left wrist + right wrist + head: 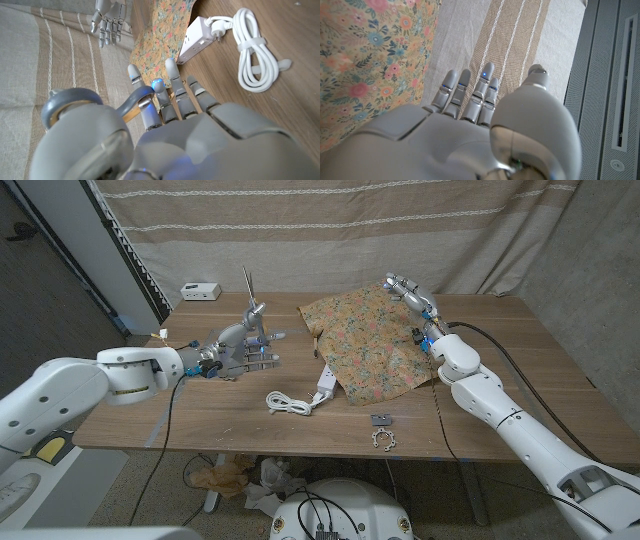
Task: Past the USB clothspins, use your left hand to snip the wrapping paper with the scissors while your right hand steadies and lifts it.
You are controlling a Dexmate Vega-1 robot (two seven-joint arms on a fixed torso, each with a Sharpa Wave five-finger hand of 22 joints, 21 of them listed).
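The floral wrapping paper (pixel 375 340) lay spread on the wooden table (pixel 500 395) and serves as the landmark. To the robot's left of the paper, the left hand (pixel 243 348) gripped the scissors (pixel 251 305), whose blades stood nearly upright above it; in the left wrist view a grey scissor handle (pixel 131 102) curved between the thumb and fingers (pixel 172 85). The right hand (pixel 410 295) was raised at the paper's far right corner, fingers extended and apart, holding nothing; whether it touched the paper could not be told. A white USB power strip (pixel 326 386) lay touching the paper's near left edge, with its coiled white cable (pixel 287 403) just beside it. A small grey piece and a toothed metal ring lay near the table's front edge, just off the paper's near corner. A small white box (pixel 200 291) sat well apart, at the far left corner.
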